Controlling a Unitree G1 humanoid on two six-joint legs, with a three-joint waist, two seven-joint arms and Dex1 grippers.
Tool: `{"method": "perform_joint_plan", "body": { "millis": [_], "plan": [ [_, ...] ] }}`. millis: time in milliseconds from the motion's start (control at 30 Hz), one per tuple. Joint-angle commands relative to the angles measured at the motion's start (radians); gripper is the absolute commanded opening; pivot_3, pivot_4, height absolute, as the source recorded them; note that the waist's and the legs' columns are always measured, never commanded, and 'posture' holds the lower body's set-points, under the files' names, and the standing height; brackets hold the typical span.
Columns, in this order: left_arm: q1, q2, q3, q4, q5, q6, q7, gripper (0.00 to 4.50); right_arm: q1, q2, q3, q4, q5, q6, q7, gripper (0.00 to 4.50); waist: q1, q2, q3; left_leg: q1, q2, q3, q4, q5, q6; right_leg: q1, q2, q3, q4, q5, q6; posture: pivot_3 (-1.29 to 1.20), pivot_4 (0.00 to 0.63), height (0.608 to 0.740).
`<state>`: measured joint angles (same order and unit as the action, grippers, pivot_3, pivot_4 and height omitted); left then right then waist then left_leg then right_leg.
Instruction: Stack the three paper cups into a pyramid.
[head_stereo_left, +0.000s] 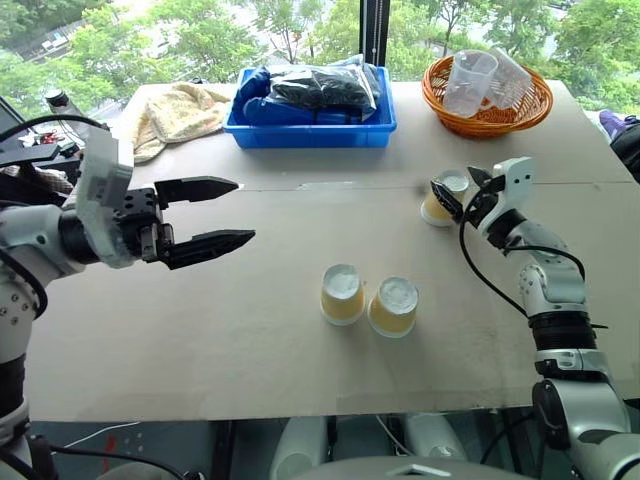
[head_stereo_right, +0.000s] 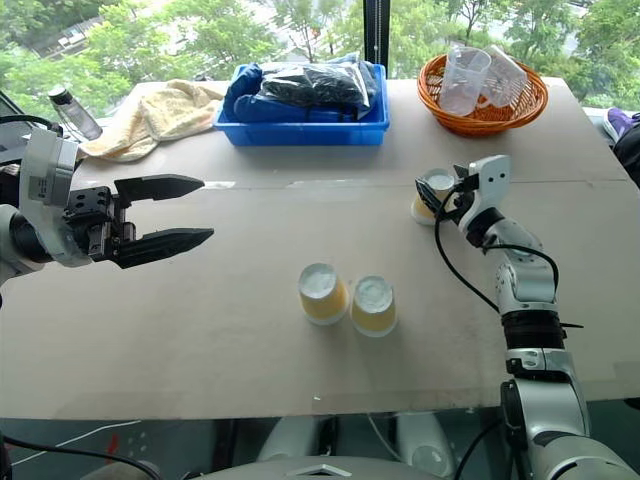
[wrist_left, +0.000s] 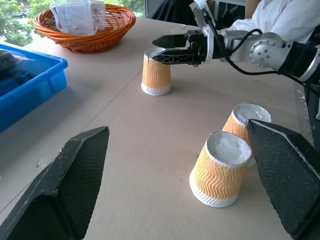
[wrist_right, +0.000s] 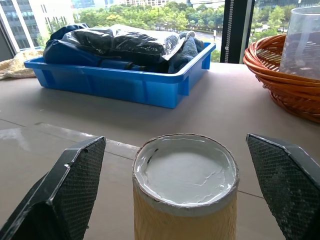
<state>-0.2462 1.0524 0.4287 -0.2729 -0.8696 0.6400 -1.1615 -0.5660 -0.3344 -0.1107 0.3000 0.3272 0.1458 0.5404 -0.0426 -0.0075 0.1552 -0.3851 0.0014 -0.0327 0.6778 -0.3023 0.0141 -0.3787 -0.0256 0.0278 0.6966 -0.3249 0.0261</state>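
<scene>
Three tan-yellow paper cups stand upside down on the brown table (head_stereo_left: 200, 330). Two of them (head_stereo_left: 342, 293) (head_stereo_left: 393, 306) sit side by side, nearly touching, in the middle. The third cup (head_stereo_left: 443, 200) stands apart at the back right. My right gripper (head_stereo_left: 458, 190) is open with one finger on each side of this cup's top; in the right wrist view the cup (wrist_right: 185, 185) sits between the spread fingers, touching neither. My left gripper (head_stereo_left: 225, 212) hangs open in the air at the left, well away from the cups, holding nothing.
A blue bin (head_stereo_left: 310, 135) with bagged items stands at the back middle. An orange basket (head_stereo_left: 487, 115) with clear plastic cups is at the back right, just beyond the third cup. A towel (head_stereo_left: 180, 112) lies at the back left. A person's white sleeve (wrist_left: 280, 17) shows past the table.
</scene>
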Motion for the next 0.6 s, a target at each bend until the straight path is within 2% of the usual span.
{"method": "perform_joint_plan", "body": {
  "millis": [33, 333, 433, 533, 567, 600],
  "plan": [
    [0.000, 0.001, 0.039, -0.026, -0.002, -0.018, -0.003, 4.50, -0.022, -0.008, 0.003, 0.035, -0.033, -0.030, 0.000, 4.45, 0.000, 0.000, 0.000, 0.000, 0.000, 0.000, 0.000, 0.000, 0.000, 0.000, 0.000, 0.000, 0.000, 0.000, 0.000, 0.00, 0.150, 0.740],
    [-0.013, 0.005, 0.025, -0.020, 0.000, -0.020, -0.010, 4.50, -0.054, 0.000, -0.007, 0.116, -0.054, -0.070, -0.017, 4.45, -0.003, 0.000, 0.000, 0.000, 0.000, 0.000, 0.000, 0.000, 0.000, 0.000, 0.000, 0.000, 0.000, 0.000, 0.000, 0.00, 0.150, 0.740],
    [-0.020, 0.006, 0.019, -0.016, 0.003, -0.023, -0.014, 4.50, -0.054, 0.004, -0.001, 0.108, -0.046, -0.069, 0.001, 3.70, -0.002, 0.000, 0.000, 0.000, 0.000, 0.000, 0.000, 0.000, 0.000, 0.000, 0.000, 0.000, 0.000, 0.000, 0.000, 0.00, 0.150, 0.740],
    [-0.021, 0.005, 0.017, -0.012, 0.008, -0.026, -0.017, 4.50, -0.048, 0.008, -0.002, 0.079, -0.033, -0.061, 0.017, 2.38, -0.001, 0.000, 0.000, 0.000, 0.000, 0.000, 0.000, 0.000, 0.000, 0.000, 0.000, 0.000, 0.000, 0.000, 0.000, 0.00, 0.150, 0.740],
    [-0.020, 0.005, 0.016, -0.013, 0.009, -0.026, -0.017, 4.50, -0.045, 0.008, -0.002, 0.067, -0.029, -0.058, 0.024, 2.13, -0.002, 0.000, 0.000, 0.000, 0.000, 0.000, 0.000, 0.000, 0.000, 0.000, 0.000, 0.000, 0.000, 0.000, 0.000, 0.00, 0.150, 0.740],
    [-0.019, 0.004, 0.016, -0.014, 0.009, -0.026, -0.017, 4.50, -0.039, 0.006, -0.002, 0.049, -0.022, -0.054, 0.034, 2.12, -0.001, 0.000, 0.000, 0.000, 0.000, 0.000, 0.000, 0.000, 0.000, 0.000, 0.000, 0.000, 0.000, 0.000, 0.000, 0.00, 0.150, 0.740]
  ]
}}
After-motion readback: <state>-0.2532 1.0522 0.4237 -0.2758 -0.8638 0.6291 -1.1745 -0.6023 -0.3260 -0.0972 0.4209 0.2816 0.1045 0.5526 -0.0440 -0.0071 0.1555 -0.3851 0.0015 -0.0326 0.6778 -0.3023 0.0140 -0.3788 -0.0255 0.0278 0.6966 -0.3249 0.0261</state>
